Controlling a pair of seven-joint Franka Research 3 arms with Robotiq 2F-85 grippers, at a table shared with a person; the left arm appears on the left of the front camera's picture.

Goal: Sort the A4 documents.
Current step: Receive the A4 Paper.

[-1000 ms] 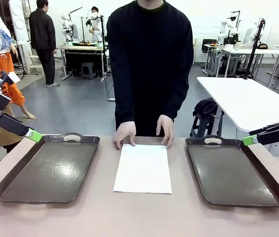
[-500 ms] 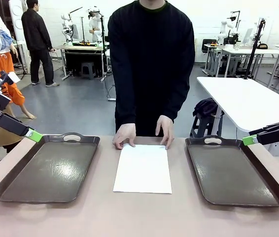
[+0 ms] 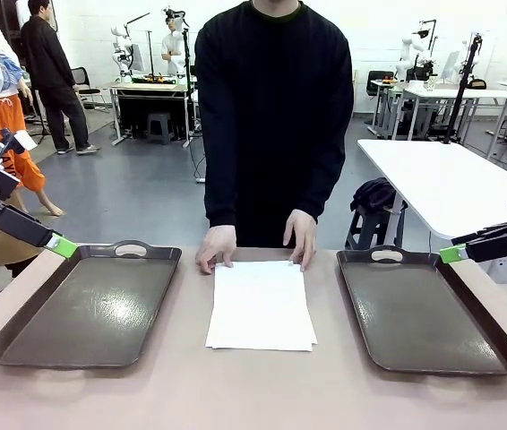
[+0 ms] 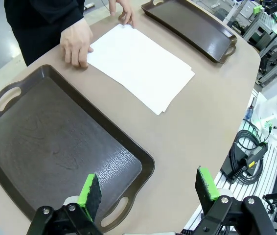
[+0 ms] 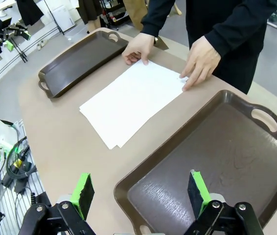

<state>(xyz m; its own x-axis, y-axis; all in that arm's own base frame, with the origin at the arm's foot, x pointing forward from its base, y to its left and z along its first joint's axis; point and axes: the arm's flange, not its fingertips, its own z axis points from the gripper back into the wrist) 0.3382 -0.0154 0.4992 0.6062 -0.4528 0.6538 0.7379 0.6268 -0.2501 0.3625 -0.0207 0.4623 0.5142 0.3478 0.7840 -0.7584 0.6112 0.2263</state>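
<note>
Far left, off the table's (image 3: 253,390) edge: left pincer (image 3: 61,245) released, green pads spread wide, gripping nothing, hovering just by the far left corner of the left tray (image 3: 83,309). Dark brown, bare, handle cut-outs at both ends, lying between that pincer and the paper. Mid-table, between the two trays and touching neither: A4 documents (image 3: 261,305), white, flat on the table, long side running toward the person. At the far edge of the sheets, person's hand (image 3: 216,247) by the far left corner, fingertips on the table beside the paper; other hand (image 3: 301,238) pressing the far right corner. Further right, right tray (image 3: 424,309), same kind, also bare. Far right: right pincer (image 3: 453,253) likewise released and wide, poised near that tray's far right corner. Compared with half a second ago: stack no longer one neat rectangle, now slightly fanned, a lower sheet's corner peeking out at the near right; left-side hand slid outward off the paper; both pincers unmoved.
</note>
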